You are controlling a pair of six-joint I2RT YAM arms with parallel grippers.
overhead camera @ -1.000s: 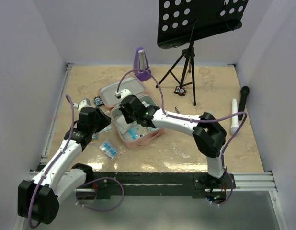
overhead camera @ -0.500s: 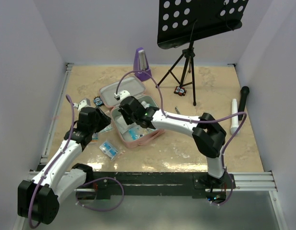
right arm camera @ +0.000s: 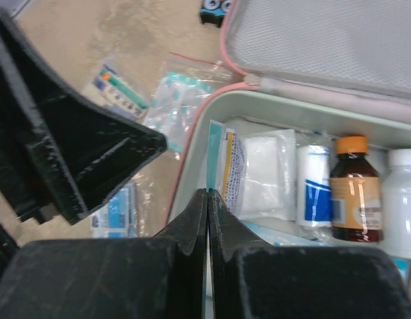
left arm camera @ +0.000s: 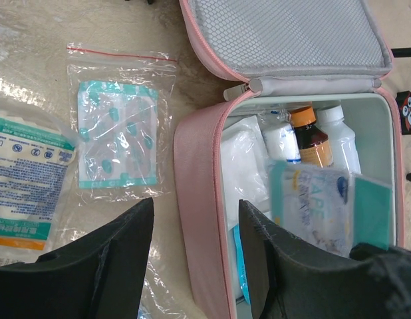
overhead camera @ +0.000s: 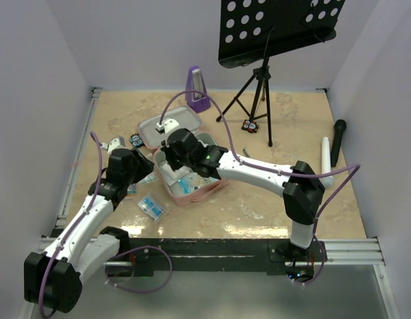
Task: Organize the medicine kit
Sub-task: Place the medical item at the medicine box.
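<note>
Two black fingers of the right gripper [right arm camera: 207, 199] are pressed flat together with a thin flat packet between them. Their tips are raised above the pink, soft-sided square zip medicine kit [right arm camera: 189, 166], holding up this teal-edged packet [right arm camera: 222, 163]. Past it lie a white gauze pack [right arm camera: 265, 173], a blue-labelled white roll [right arm camera: 315, 186], a brown glass bottle with an orange cap [right arm camera: 355, 189] and a white plastic bottle [right arm camera: 405, 199]. The left gripper [left arm camera: 195, 206] stands spread, one finger either side of the kit's left wall, grasping nothing; whether it touches the wall I cannot tell. The kit sits open on the beige table [overhead camera: 272, 206], left of centre, its grey mesh-lined lid [left arm camera: 292, 33] folded back. Outside lie a clear zip bag of teal-spotted plasters [left arm camera: 116, 139] and a green-and-white printed sachet [left arm camera: 26, 179]. The case looks light but floppy, and its fabric walls should buckle under a pinch. The firmer zip rim is therefore the better hold, and the bottles could topple if it is dragged.
</note>
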